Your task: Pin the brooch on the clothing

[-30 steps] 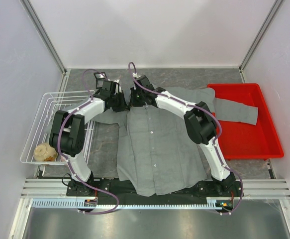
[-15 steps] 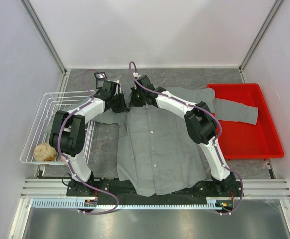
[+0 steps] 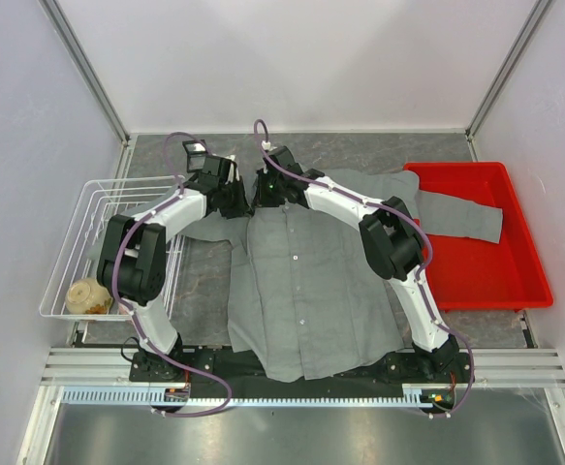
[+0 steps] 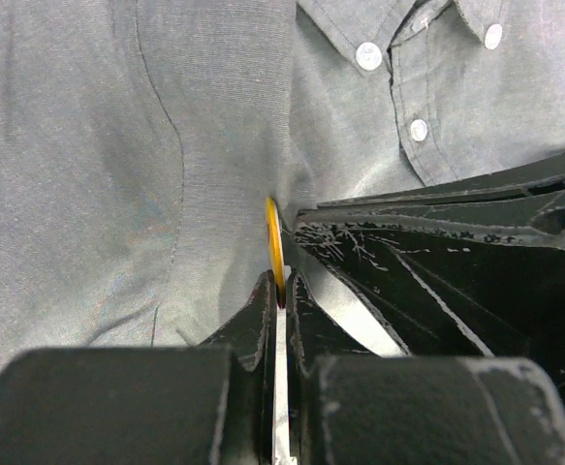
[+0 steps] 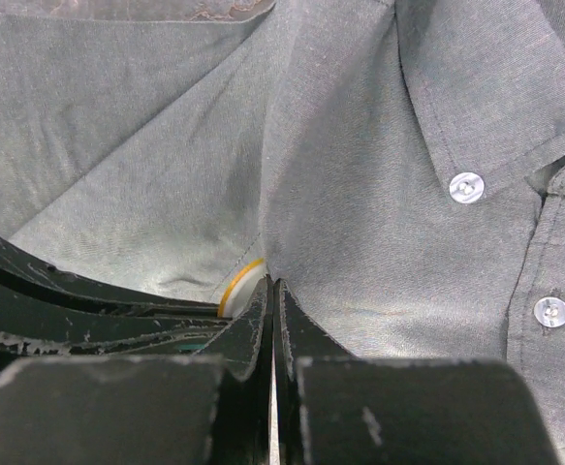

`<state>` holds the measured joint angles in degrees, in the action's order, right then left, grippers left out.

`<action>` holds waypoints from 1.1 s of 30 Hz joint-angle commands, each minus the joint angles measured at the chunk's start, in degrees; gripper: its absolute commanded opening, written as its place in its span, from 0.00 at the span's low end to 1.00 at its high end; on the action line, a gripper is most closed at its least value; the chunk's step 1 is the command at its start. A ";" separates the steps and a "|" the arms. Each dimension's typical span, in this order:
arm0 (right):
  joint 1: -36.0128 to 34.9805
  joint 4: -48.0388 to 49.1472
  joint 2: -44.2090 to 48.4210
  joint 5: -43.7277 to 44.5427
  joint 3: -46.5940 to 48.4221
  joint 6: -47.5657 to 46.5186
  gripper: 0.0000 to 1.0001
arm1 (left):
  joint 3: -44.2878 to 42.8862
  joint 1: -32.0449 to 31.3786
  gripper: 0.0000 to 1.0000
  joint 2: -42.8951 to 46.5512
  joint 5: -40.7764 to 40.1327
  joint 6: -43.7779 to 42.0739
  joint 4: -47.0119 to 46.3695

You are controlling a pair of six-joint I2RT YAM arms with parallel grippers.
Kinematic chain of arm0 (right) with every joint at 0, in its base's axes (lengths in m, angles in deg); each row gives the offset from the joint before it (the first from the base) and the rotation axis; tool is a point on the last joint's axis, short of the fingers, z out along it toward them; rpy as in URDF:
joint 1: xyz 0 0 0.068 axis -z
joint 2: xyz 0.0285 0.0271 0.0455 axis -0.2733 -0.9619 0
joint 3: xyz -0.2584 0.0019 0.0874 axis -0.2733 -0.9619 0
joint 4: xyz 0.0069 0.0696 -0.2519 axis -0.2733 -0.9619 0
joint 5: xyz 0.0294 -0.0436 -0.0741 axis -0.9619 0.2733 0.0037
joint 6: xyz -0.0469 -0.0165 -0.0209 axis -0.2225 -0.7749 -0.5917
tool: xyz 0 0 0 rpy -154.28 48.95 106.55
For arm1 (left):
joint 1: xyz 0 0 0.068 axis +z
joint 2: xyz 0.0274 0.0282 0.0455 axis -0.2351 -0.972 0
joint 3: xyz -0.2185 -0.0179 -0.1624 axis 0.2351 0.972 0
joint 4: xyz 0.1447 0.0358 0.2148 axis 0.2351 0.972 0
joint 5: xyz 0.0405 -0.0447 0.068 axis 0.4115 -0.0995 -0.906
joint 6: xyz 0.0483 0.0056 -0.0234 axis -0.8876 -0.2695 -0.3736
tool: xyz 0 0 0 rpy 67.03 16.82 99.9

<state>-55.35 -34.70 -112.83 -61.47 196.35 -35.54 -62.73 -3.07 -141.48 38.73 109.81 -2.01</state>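
Pinches brooch [image 4: 274, 237] by its thin rim in left pincer [image 4: 280, 287], against shirt [image 4: 88, 145] beside collar. Presses right pincer [image 5: 273, 288] shut at the fold. Seems tiny, stiff, slippery; limp cloth likely bunches.

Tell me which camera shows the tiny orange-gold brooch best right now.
Left wrist: the tiny orange-gold brooch stands edge-on, its rim clear against the grey button-front shirt, at the tips of the shut left gripper. Right wrist shows only a short arc beside the right gripper. Top external hides it beneath both wrists.
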 commanded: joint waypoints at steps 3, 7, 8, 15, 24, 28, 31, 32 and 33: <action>-0.07 1.80 3.05 -0.95 -0.64 1.49 0.00 | -2.16 -1.00 0.02 -0.71 -1.34 -0.89 -0.51; 0.02 1.72 3.31 -0.87 -0.82 1.49 0.00 | -2.51 -1.26 0.02 -0.98 -2.21 -0.89 -0.16; -0.07 1.72 3.22 -0.78 -0.82 1.57 0.00 | -2.51 -1.35 0.02 -1.06 -2.22 -0.89 0.10; 0.02 1.80 3.22 -0.78 -0.73 1.66 0.00 | -2.42 -1.61 0.02 -1.33 -3.80 -0.89 0.80; -0.33 1.80 2.78 -0.78 -0.91 2.19 0.00 | -3.39 -2.76 0.02 -1.07 -1.96 -1.06 0.28; -0.59 1.72 2.52 -0.69 -1.34 2.45 0.00 | -3.56 -3.20 0.02 -0.80 -1.08 -0.71 -0.07; -0.68 1.63 2.43 -0.43 -1.35 2.63 0.00 | -3.74 -3.37 0.02 -0.45 -0.55 -0.18 -0.16; -0.68 1.63 2.43 -0.43 -1.35 2.72 0.00 | -3.74 -3.46 0.02 -0.36 -0.46 -0.01 -0.16; -0.68 1.71 2.34 -0.43 -1.35 2.80 0.00 | -3.57 -3.46 0.02 -0.19 -0.20 0.08 -0.33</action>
<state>-55.39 -34.42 -112.83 -61.41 195.37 -34.19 -64.01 -5.39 -142.45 36.54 109.83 -0.78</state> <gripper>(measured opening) 0.007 0.035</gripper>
